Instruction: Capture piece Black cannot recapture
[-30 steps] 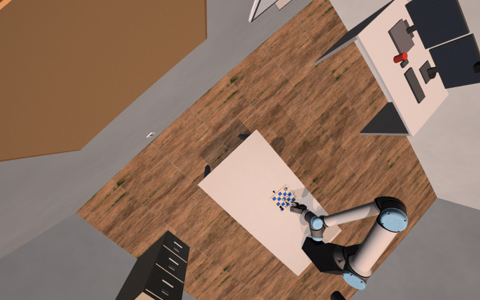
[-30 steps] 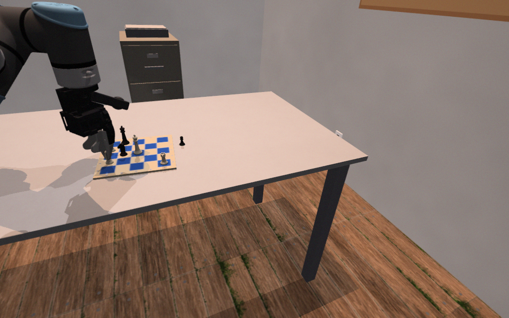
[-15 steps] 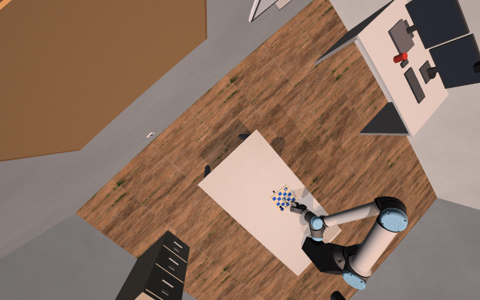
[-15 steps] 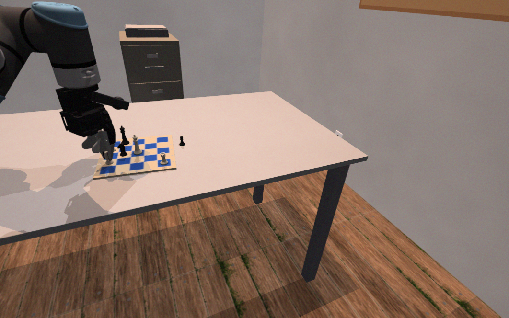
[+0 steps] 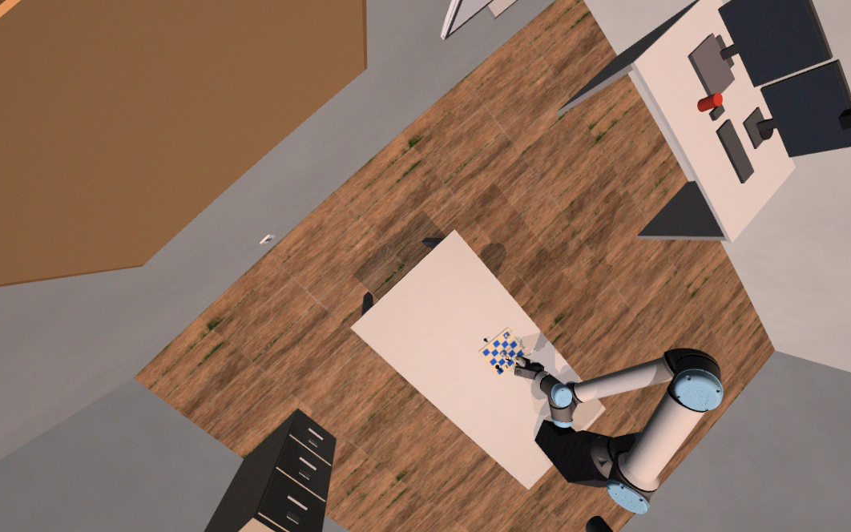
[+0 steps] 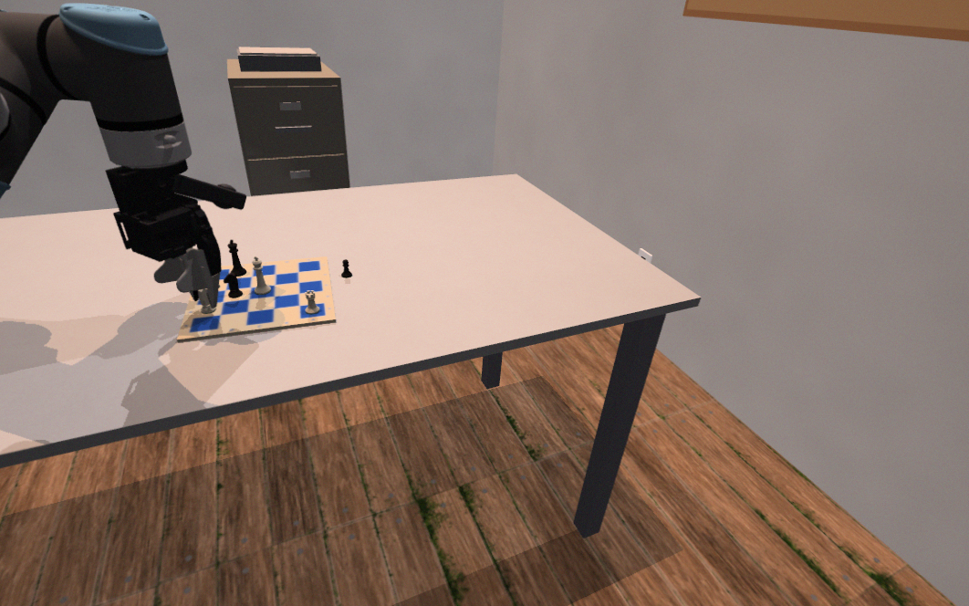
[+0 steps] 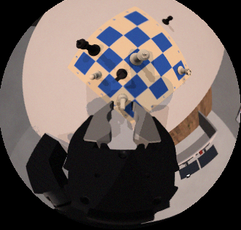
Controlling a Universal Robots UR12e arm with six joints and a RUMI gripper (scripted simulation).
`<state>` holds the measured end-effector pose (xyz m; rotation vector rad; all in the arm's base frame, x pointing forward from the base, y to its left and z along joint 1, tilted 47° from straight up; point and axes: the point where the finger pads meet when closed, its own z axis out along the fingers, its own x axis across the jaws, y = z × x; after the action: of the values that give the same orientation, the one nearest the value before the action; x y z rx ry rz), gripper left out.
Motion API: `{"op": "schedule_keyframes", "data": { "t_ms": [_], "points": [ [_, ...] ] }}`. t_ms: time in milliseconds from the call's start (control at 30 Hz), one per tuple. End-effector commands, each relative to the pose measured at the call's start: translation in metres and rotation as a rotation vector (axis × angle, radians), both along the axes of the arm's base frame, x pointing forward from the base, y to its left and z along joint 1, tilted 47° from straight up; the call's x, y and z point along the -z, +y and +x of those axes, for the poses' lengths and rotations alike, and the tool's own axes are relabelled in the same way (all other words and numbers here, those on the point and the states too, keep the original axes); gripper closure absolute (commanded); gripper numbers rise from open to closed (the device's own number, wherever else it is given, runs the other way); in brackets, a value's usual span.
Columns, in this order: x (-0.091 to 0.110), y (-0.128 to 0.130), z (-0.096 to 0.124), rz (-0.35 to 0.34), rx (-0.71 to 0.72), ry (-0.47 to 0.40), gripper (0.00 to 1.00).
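White table, chessboard (blue-checked), black pawn
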<state>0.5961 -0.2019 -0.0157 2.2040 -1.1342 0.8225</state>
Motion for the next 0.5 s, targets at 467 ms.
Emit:
{"op": "schedule_keyframes", "data": {
  "t_ms": [467],
  "points": [
    [-0.032, 0.032, -0.013, 0.000, 0.000, 0.000, 0.78]
  ]
}}
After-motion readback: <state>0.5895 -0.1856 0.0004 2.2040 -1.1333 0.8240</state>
